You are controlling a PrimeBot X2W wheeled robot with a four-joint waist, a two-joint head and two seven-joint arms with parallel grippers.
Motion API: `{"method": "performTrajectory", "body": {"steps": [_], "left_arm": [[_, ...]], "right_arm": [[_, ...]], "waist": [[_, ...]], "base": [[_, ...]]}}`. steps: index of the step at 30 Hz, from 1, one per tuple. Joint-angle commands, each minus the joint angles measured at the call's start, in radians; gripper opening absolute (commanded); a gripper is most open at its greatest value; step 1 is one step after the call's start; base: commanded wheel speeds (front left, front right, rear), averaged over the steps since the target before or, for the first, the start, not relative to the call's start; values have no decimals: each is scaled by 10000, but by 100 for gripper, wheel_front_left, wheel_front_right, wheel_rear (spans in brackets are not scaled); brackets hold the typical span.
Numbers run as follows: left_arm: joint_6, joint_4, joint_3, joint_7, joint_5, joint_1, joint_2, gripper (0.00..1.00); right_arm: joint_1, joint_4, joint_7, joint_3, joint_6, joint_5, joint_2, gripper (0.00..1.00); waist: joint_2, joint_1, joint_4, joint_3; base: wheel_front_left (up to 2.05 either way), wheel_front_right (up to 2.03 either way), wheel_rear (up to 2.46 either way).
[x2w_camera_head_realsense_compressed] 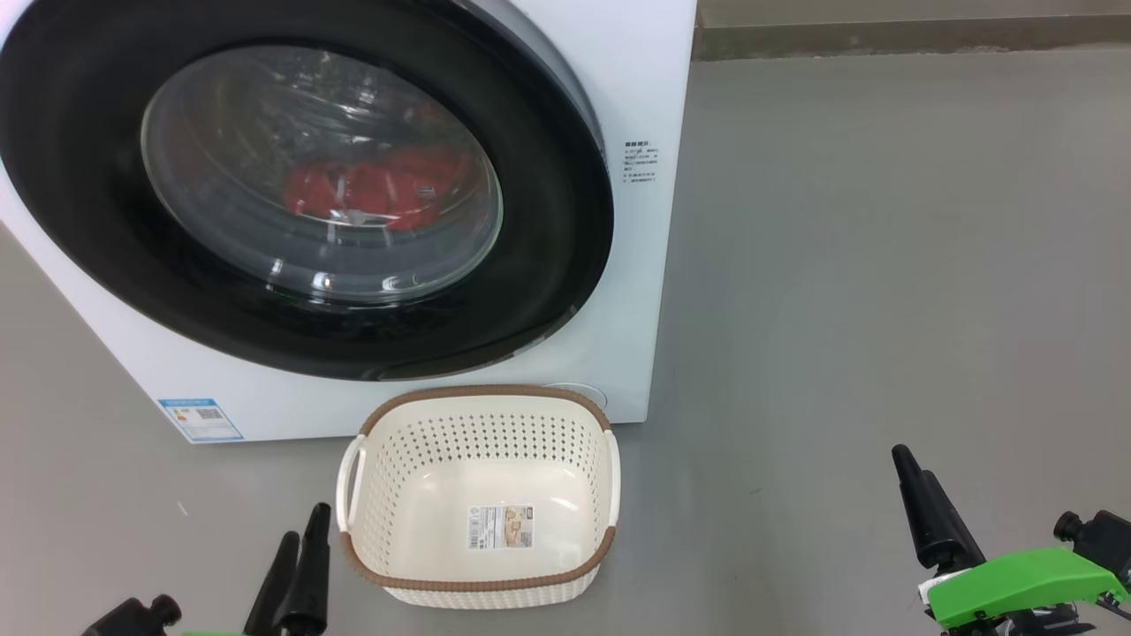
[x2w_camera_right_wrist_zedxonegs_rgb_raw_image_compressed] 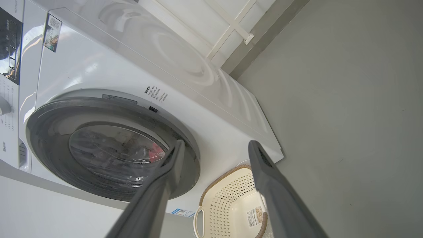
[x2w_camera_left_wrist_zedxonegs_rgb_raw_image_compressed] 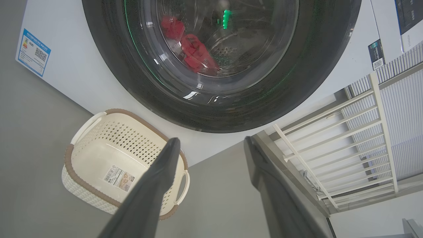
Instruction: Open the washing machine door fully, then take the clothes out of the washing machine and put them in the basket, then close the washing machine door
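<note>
Both grippers hang low with nothing between their fingers. The left gripper [x2w_camera_left_wrist_zedxonegs_rgb_raw_image_compressed: 211, 140] has its jaws apart, and so does the right gripper [x2w_camera_right_wrist_zedxonegs_rgb_raw_image_compressed: 216, 143]. Closest to them is the basket [x2w_camera_head_realsense_compressed: 482, 389], standing empty on the floor. It is just to the right of the left gripper's tips and well to the left of the right gripper's. Beyond the basket, ahead of and above both pairs of jaws, rises the washing machine [x2w_camera_head_realsense_compressed: 654, 88]. The washing machine door [x2w_camera_head_realsense_compressed: 548, 230] lies against its front, so opening it looks like the step in hand. Being round, the door offers no long axis to line up on. What matters is its rim, and a thin bright sliver along the rim's right side suggests that edge swings free, though no handle can be made out. That edge lies up and left of the right jaws and up and right of the left jaws. The right wrist view looks along its fingers straight at it, so the right arm seems better placed. Farthest off, behind the glass, the clothes [x2w_camera_head_realsense_compressed: 371, 190] lie low in the drum.
</note>
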Motion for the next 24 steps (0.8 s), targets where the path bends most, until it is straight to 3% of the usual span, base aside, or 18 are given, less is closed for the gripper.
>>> {"method": "performTrajectory", "body": {"steps": [1,24], "left_arm": [[45,-342,104,-107,270,-104,156,100],[282,-819,-113,-757,3010,36,315,100]], "right_arm": [[-99,-316,-98,113,2,-225,-192,100],[82,-602,-743,454,4,-2459,-330,100]], "waist": [[0,-1,1,0],[0,-1,-7,76]], "base": [[0,0,0],[0,0,0]]}}
